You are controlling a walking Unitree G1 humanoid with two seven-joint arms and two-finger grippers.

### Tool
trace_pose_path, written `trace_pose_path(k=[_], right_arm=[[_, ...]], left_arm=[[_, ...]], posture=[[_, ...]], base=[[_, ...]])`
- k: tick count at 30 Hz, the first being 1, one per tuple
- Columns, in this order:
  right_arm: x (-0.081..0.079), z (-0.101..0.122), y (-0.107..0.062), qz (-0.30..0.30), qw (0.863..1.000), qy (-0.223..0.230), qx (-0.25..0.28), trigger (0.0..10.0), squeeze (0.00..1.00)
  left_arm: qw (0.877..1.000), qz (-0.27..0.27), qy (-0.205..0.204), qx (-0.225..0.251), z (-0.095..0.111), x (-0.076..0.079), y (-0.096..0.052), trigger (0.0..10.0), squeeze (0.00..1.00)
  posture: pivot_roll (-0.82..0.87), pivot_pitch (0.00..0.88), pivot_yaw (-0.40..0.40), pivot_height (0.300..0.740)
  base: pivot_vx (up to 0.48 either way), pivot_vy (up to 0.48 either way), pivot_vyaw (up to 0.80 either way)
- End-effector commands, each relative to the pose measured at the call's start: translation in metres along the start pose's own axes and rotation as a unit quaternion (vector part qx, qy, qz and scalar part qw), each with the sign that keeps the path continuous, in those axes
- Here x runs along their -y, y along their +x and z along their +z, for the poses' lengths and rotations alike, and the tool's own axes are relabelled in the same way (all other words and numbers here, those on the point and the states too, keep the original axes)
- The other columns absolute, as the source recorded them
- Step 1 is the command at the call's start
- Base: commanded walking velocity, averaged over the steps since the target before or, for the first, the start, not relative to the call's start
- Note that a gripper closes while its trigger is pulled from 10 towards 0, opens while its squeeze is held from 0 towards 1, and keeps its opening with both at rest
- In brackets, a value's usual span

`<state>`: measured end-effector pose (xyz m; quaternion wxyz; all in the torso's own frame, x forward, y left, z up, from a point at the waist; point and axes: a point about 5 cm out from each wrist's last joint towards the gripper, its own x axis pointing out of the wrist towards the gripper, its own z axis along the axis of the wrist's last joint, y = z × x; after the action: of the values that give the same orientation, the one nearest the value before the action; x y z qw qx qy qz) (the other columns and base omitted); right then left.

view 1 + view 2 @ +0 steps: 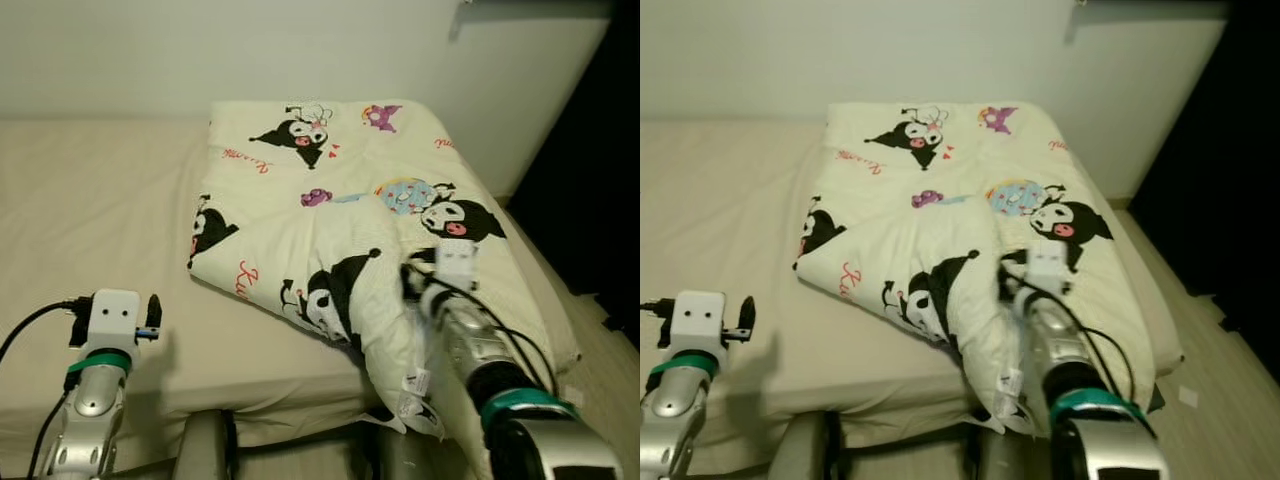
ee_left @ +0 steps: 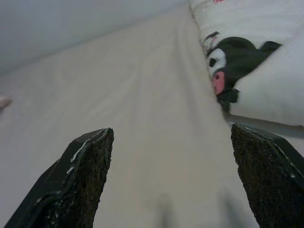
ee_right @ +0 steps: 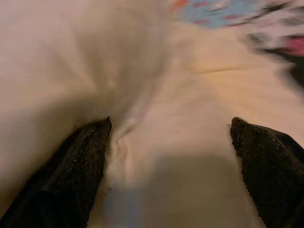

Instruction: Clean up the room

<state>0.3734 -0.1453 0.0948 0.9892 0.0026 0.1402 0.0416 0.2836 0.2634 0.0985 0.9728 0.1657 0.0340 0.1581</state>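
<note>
- The right gripper [image 3: 171, 156] has its black fingers [image 3: 80, 166] spread wide, pressed against the cream cartoon-print quilt [image 1: 340, 210], nothing held between them.
- The left gripper [image 2: 175, 175] has its fingers [image 2: 83, 175] apart with nothing between them, hovering over the bare beige mattress [image 1: 90, 210] beside the quilt's edge.
- The quilt lies partly folded on the bed's right half, one corner hanging off the near edge.

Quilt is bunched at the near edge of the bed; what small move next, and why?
Probably move the right gripper to the quilt fold. Its fingers are open with the raised fold off to their left, while the left gripper hovers open over bare mattress.
</note>
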Motion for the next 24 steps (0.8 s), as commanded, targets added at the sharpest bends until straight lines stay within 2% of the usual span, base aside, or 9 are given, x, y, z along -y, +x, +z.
trace_pose_path(k=[1, 6, 8, 10, 11, 14, 17, 22, 24], right_arm=[[-0.009, -0.003, 0.001, 0.022, 1.0, -0.007, -0.013, 10.0, 0.0], [-0.051, 0.004, 0.001, 0.145, 0.989, 0.012, 0.007, 10.0, 0.0], [-0.065, 0.005, -0.004, 0.226, 0.974, 0.03, 0.021, 10.0, 0.0], [-0.074, 0.002, -0.022, 0.359, 0.93, 0.06, 0.044, 10.0, 0.0], [-0.074, 0.002, -0.022, 0.359, 0.93, 0.06, 0.044, 10.0, 0.0], [-0.057, -0.016, -0.078, 0.511, 0.857, 0.062, 0.031, 10.0, 0.0], [-0.053, -0.023, -0.098, 0.547, 0.835, 0.06, 0.015, 10.0, 0.0], [-0.021, -0.053, -0.186, 0.62, 0.78, 0.044, -0.077, 10.0, 0.0], [-0.01, -0.055, -0.203, 0.625, 0.774, 0.043, -0.094, 10.0, 0.0]], left_arm=[[1.0, 0.009, 0.001, -0.011, -0.003, -0.005, 0.001, 10.0, 0.0], [1.0, 0.019, -0.003, -0.008, 0.001, -0.012, 0.007, 10.0, 0.0], [1.0, 0.02, -0.006, -0.006, 0.002, -0.011, 0.009, 10.0, 0.0], [1.0, 0.015, -0.013, 0.002, 0.006, -0.007, 0.012, 10.0, 0.0], [1.0, 0.015, -0.013, 0.002, 0.006, -0.007, 0.012, 10.0, 0.0], [1.0, -0.001, -0.016, 0.016, 0.009, 0.003, 0.012, 10.0, 0.0], [1.0, -0.004, -0.018, 0.018, 0.009, 0.005, 0.012, 10.0, 0.0], [0.999, -0.023, -0.026, 0.03, 0.011, 0.015, 0.009, 10.0, 0.0], [0.999, -0.029, -0.028, 0.035, 0.012, 0.019, 0.009, 10.0, 0.0]], posture=[[0.1, 0.046, -0.008, 0.58], [0.1, 0.049, -0.004, 0.58], [0.09, 0.048, -0.003, 0.58], [0.07, 0.043, 0.003, 0.58], [0.07, 0.043, 0.003, 0.58], [0.05, 0.042, 0.007, 0.58], [0.05, 0.037, 0.008, 0.58], [0.04, 0.033, 0.009, 0.58], [0.02, 0.031, 0.01, 0.58]], base=[[0.0, 0.0, 0.0], [0.0, 0.0, 0.0], [0.0, 0.0, 0.0], [0.0, 0.0, 0.0], [0.0, 0.0, 0.0], [0.0, 0.0, 0.0], [0.0, 0.0, 0.0], [0.0, 0.0, 0.0], [0.0, 0.0, 0.0]])
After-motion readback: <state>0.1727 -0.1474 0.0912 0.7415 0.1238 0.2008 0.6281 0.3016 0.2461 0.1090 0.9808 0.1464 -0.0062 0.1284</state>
